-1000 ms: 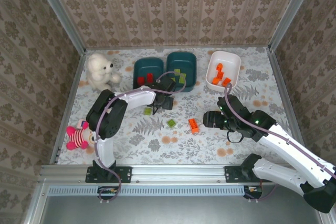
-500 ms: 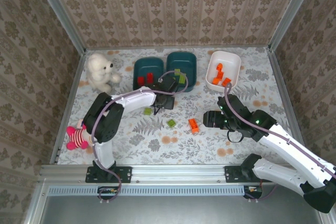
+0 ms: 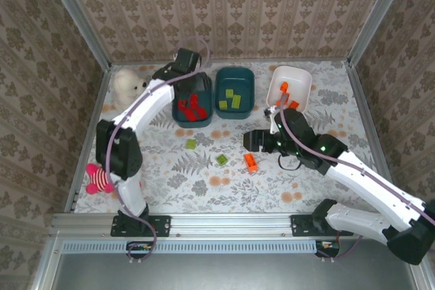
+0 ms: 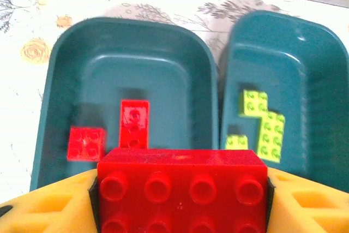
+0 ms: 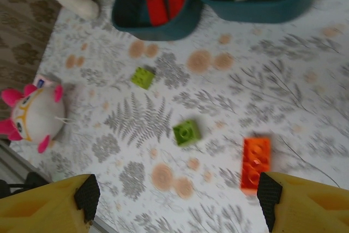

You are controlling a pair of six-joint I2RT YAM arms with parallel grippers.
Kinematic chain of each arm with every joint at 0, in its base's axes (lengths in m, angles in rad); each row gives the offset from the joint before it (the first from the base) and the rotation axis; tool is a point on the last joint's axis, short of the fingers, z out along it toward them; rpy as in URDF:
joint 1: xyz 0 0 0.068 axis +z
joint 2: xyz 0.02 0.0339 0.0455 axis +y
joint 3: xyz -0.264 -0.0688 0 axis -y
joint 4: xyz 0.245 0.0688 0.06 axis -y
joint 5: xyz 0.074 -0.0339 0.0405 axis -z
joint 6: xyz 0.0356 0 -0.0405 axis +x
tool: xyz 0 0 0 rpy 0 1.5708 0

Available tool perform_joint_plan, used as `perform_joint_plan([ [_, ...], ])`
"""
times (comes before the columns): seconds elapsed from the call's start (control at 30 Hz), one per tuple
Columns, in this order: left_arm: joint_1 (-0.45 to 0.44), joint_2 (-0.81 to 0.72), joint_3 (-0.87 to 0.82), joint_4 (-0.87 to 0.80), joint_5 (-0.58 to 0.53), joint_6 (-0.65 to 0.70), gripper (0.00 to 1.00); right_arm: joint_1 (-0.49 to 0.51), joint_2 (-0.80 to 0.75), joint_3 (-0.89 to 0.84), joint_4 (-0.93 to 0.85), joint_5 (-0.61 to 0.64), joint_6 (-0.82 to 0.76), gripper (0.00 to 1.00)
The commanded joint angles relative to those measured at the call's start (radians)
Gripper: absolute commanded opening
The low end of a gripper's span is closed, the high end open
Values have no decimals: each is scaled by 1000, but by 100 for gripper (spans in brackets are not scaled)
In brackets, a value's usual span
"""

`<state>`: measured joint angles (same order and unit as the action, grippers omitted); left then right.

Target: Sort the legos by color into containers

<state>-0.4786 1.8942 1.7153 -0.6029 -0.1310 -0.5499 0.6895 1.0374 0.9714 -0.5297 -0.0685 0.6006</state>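
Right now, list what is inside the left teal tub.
Red legos lie inside; the red lego in the left end effector covers the left teal tub's near end.

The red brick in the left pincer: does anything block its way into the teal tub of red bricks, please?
Nothing visible does. The left pincer holds the red brick over the left teal tub, whose red bricks leave bare floor.

Left pincer [image 4: 182, 203] carried red lego [image 4: 182, 167] over teal tub [image 4: 62, 75] — right pincer [image 3: 251, 140] leftward.
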Motion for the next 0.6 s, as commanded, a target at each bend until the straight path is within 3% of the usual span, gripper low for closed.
perform_joint_plan([
  [0.0,55,154,140,-35,42,60,56,7,63,84,102,-45,-39,79],
  [0.27,123,468,460,-91,87,71,56,6,136,144,79,-42,-39,80],
  [0.57,112,564,498,-120,91,47,57,-4,149,136,42,-28,-26,81],
])
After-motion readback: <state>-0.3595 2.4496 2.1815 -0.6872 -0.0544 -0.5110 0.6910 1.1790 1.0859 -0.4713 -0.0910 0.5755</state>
